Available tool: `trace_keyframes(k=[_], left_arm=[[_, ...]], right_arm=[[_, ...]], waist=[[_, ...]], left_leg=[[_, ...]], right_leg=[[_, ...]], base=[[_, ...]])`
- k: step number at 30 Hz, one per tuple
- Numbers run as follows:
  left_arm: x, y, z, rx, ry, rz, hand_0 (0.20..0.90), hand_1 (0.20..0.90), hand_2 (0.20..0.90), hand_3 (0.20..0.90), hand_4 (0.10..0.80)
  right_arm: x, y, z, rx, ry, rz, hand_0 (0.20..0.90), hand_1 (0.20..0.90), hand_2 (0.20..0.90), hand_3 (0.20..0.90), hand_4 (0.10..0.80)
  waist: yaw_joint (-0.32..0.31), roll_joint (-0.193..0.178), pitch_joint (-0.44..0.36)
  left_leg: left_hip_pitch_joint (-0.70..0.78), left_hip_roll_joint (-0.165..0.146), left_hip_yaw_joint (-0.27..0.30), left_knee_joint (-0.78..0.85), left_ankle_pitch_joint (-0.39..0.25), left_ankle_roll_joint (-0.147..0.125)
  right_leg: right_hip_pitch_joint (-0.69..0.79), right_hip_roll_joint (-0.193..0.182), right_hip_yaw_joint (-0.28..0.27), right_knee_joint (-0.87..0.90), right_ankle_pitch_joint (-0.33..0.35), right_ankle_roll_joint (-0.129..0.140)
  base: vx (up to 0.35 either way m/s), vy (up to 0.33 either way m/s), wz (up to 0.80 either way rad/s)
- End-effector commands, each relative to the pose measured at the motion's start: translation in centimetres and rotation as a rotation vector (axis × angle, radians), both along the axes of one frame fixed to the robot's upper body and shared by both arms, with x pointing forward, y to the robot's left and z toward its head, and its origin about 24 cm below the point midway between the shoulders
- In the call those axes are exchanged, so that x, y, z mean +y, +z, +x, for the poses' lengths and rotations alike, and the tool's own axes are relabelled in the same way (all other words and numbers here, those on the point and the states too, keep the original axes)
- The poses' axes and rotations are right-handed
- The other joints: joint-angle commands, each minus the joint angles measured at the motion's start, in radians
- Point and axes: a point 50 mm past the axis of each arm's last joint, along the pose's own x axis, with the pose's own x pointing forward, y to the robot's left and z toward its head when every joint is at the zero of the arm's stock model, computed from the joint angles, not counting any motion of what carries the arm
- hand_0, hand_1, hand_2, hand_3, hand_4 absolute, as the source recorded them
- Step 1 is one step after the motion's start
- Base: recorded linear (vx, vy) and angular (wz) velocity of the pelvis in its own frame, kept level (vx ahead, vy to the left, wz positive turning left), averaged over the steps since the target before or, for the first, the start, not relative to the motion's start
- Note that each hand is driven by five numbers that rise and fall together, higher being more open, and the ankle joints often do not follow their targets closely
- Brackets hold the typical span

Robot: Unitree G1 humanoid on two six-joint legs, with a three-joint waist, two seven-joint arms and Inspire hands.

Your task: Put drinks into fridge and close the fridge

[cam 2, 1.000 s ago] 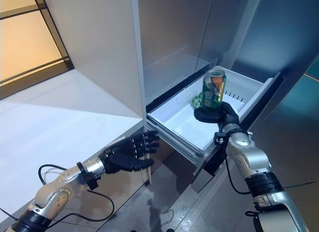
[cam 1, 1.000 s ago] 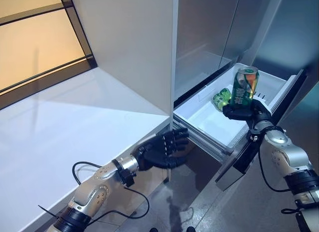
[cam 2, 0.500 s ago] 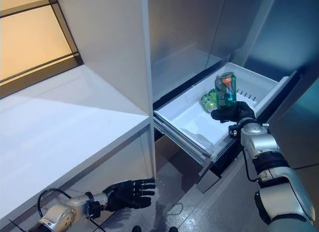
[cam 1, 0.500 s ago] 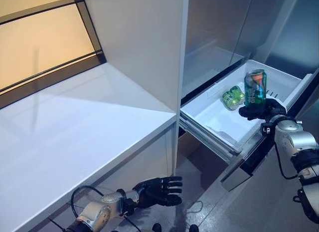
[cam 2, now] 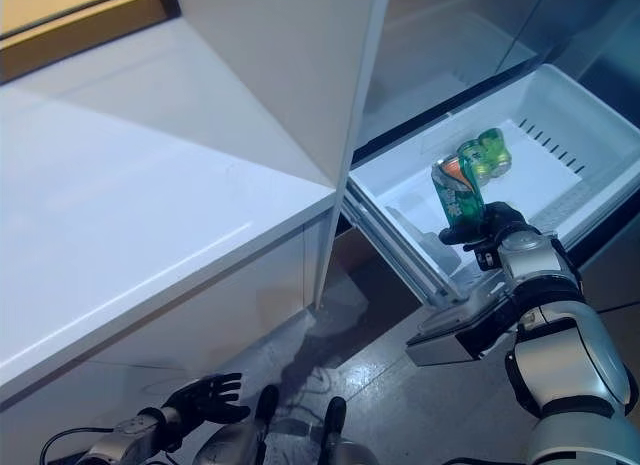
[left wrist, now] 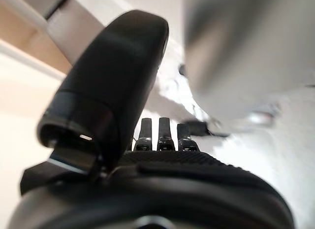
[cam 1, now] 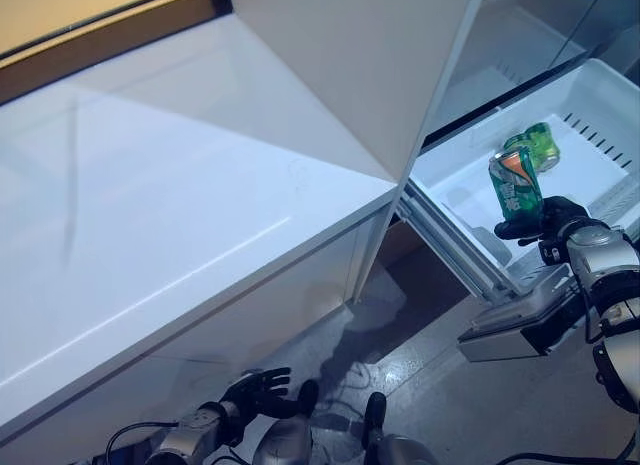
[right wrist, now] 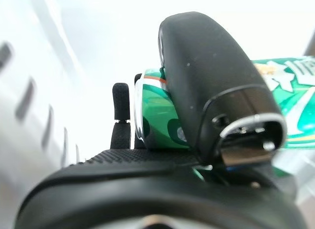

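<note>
right hand (cam 2: 495, 225): fingers and thumb wrapped round the green can (cam 2: 458, 189) — held over the open fridge drawer (cam 2: 580, 115), tilted
two more cans: lying in drawer, just behind
risk: tilted release — can topples onto other cans or rolls
left hand (cam 2: 205, 397): low by floor, fingers spread, empty

Green can (cam 1: 516, 184) tilted over open fridge drawer (cam 1: 600, 95), two more cans lying inside

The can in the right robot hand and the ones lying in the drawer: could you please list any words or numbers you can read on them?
Held can, in the right robot hand: white lettering on green, too blurred to read.
Cans lying in the drawer: print too small to read.
Fridge drawer: no text visible.
</note>
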Motion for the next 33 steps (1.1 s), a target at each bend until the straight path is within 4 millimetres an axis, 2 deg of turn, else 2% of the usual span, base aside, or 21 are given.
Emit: trace_keyframes(k=[1,6,12,13,14,15,20,26,31,33], left_arm=[[0.0,0.6,1.0,-0.073,-0.038,0.037,0.900,0.900,0.900,0.900,0.800],[1.1,0.1,0.4,-0.044,-0.001,0.062,0.900,0.900,0.900,0.900,0.800],[0.3,0.8,1.7,-0.102,0.009,0.005,0.900,0.900,0.900,0.900,0.800],[-0.1,1.0,2.1,-0.118,0.000,-0.007,0.900,0.900,0.900,0.900,0.800],[-0.2,1.1,2.3,-0.125,-0.004,-0.012,0.900,0.900,0.900,0.900,0.800],[-0.4,1.2,2.5,-0.134,-0.009,-0.019,0.900,0.900,0.900,0.900,0.800],[-1.1,1.6,3.3,-0.154,-0.025,-0.032,0.900,0.900,0.900,0.900,0.800],[-0.7,1.4,2.9,-0.128,-0.020,-0.006,0.900,0.900,0.900,0.900,0.800],[0.1,1.0,2.1,-0.100,0.018,0.020,0.900,0.900,0.900,0.900,0.800],[0.3,0.8,1.7,-0.096,0.039,0.022,0.900,0.900,0.900,0.900,0.800]], right_arm=[[-2.1,9.8,0.3,-0.197,-0.031,-0.181,0.300,0.300,0.300,0.200,0.100],[-2.2,9.1,0.3,-0.118,-0.003,-0.206,0.300,0.300,0.300,0.200,0.100],[-1.6,8.9,0.6,-0.044,0.039,-0.230,0.312,0.312,0.312,0.214,0.114],[-1.5,8.7,0.6,-0.024,0.048,-0.229,0.458,0.458,0.458,0.384,0.284],[-1.4,8.6,0.7,-0.011,0.049,-0.229,0.829,0.829,0.829,0.818,0.718],[-1.4,8.5,0.7,0.001,0.049,-0.230,0.900,0.900,0.900,0.900,0.800],[-1.1,8.4,0.9,0.008,0.056,-0.225,0.900,0.900,0.900,0.900,0.800],[-0.5,9.1,1.3,-0.063,0.069,-0.204,0.900,0.900,0.900,0.900,0.800],[1.0,11.7,1.7,-0.260,0.089,-0.158,0.900,0.900,0.900,0.900,0.800],[1.8,14.1,1.5,-0.475,0.083,-0.124,0.900,0.900,0.900,0.900,0.800]], waist=[[0.017,-0.029,-0.046],[0.021,-0.011,-0.010],[0.026,0.003,0.018],[0.027,0.005,0.023],[0.027,0.006,0.025],[0.028,0.008,0.028],[0.029,0.011,0.035],[0.024,0.006,0.033],[0.006,-0.005,0.026],[-0.008,-0.012,0.019]], left_leg=[[-0.041,-0.026,-0.014,0.045,-0.032,0.042],[-0.073,-0.031,-0.020,0.055,-0.025,0.038],[-0.101,-0.033,-0.024,0.062,-0.019,0.031],[-0.106,-0.034,-0.026,0.062,-0.016,0.029],[-0.108,-0.033,-0.026,0.062,-0.015,0.028],[-0.112,-0.032,-0.025,0.062,-0.014,0.027],[-0.118,-0.031,-0.024,0.057,-0.008,0.024],[-0.113,-0.026,-0.015,0.056,-0.008,0.020],[-0.098,-0.018,0.000,0.052,-0.011,0.018],[-0.089,-0.016,0.009,0.050,-0.014,0.018]], right_leg=[[-0.035,-0.001,0.033,0.084,-0.012,0.001],[-0.066,-0.001,0.026,0.095,-0.015,-0.007],[-0.090,-0.004,0.017,0.103,-0.018,-0.013],[-0.094,-0.003,0.015,0.106,-0.019,-0.015],[-0.096,-0.003,0.014,0.107,-0.019,-0.015],[-0.098,-0.003,0.012,0.107,-0.020,-0.016],[-0.107,-0.001,0.005,0.110,-0.021,-0.017],[-0.109,0.001,0.003,0.116,-0.022,-0.018],[-0.104,0.006,0.013,0.122,-0.024,-0.018],[-0.101,0.009,0.019,0.124,-0.025,-0.017]], base=[[-0.063,0.002,0.08],[-0.065,0.014,0.03],[-0.047,0.006,0.01],[-0.031,-0.007,0.02],[-0.040,-0.006,0.02],[-0.038,-0.003,0.01],[-0.028,-0.003,0.01],[-0.003,-0.001,0.02],[0.000,0.000,0.00],[0.006,0.046,-0.02]])
